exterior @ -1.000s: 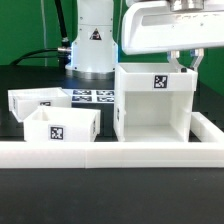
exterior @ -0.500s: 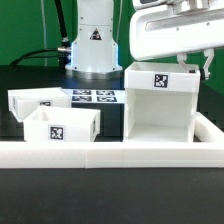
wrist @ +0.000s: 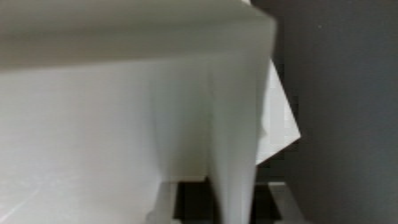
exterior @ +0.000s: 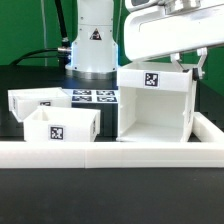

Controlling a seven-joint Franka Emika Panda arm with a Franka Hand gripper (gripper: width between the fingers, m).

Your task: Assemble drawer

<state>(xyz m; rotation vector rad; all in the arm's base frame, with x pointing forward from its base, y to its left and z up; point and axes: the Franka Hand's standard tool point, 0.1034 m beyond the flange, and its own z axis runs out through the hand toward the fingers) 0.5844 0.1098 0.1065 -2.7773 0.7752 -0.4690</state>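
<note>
Looking from the near edge of the tabletop, I first meet the long low white rail (exterior: 100, 152) that runs along that edge. Just behind it, toward the near corner on the exterior view's left, sit two small white open-topped plastic trays. The front tray (exterior: 62, 126) partly covers the back tray (exterior: 30, 101).

By the edge on the exterior view's right stands the big white plastic cube-shaped shell (exterior: 155, 105). Its open side faces the near edge, and it leans a little. The white two-finger gripper (exterior: 189, 64) sits on the top of its side wall. In the wrist view that thin wall runs between the dark fingers (wrist: 192, 203), so I think the jaws are squeezed on it.

I worry the shell could swing or slip, because it is held by one thin wall far from its middle. If it tips more, a lower corner may bump the rail or catch on the table. A slip could knock it into the trays.

Farther back, the flat white marker board (exterior: 95, 97) is half hidden behind the trays and shell. I cannot see the shell's back, or whether its bottom touches the table. The wrist view is blurry, so I cannot tell how deep the wall sits in the grip.
</note>
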